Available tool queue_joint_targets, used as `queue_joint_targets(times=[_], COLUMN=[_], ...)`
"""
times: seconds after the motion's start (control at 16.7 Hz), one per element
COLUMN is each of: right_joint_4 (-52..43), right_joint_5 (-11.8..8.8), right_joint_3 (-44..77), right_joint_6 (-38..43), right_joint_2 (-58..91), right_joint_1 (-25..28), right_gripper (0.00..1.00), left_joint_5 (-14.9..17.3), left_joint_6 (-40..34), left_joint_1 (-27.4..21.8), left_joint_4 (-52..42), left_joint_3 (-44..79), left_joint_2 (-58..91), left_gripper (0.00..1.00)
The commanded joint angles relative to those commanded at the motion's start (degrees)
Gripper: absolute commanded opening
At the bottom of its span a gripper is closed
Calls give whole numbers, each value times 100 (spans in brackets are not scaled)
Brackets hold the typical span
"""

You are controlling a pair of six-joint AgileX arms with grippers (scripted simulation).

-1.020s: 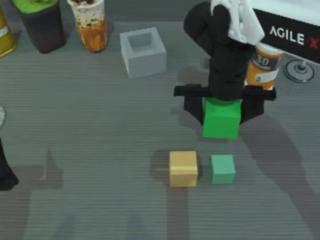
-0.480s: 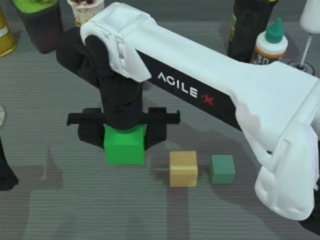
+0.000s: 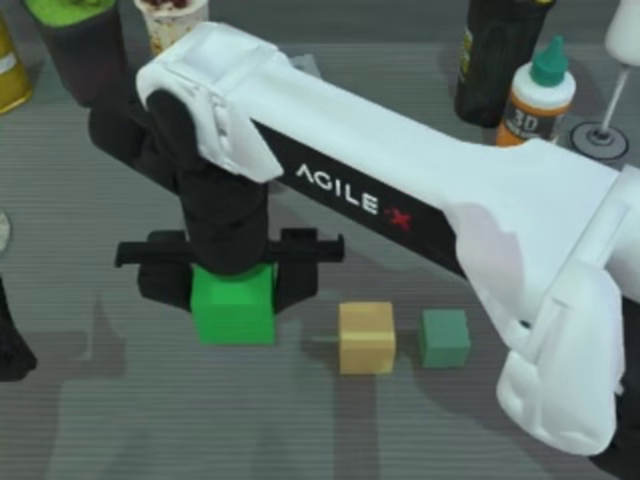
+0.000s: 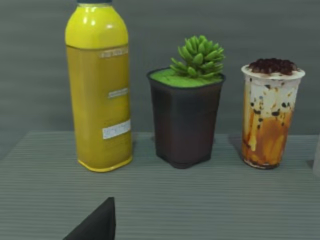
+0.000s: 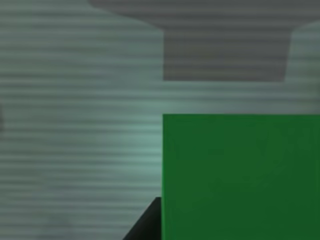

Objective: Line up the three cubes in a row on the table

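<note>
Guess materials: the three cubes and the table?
Bright green cube, in the right pincer; pale yellow cube; teal cube: flat matte colour, no grain or gloss, probably plastic or painted foam. Table: grey, finely ribbed, matte, perhaps a rubber mat.

Cubes: three — bright green cube point(image 3: 234, 308) at 9 o'clock of row, pale yellow cube point(image 3: 366, 337) centre, teal-green cube point(image 3: 444, 337) at 3 o'clock. Bottles: three — yellow bottle point(image 4: 99, 87), dark bottle point(image 3: 497, 58), orange glue bottle point(image 3: 535, 92). Potted plant point(image 4: 187, 112): one. Drink cup point(image 4: 270, 113): one.
</note>
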Motion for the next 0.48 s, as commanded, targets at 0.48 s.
queue_joint_targets(times=[0.48], right_joint_4=[1528], right_joint_5=[3], right_joint_3=[-1691], right_joint_6=[4], right_joint_2=[-117], right_joint_1=[16], right_gripper=[0], left_joint_5=[0], left_joint_6=[0], left_joint_1=[0], left_joint_4=[0], left_joint_3=[0], left_joint_2=[0], left_gripper=[100])
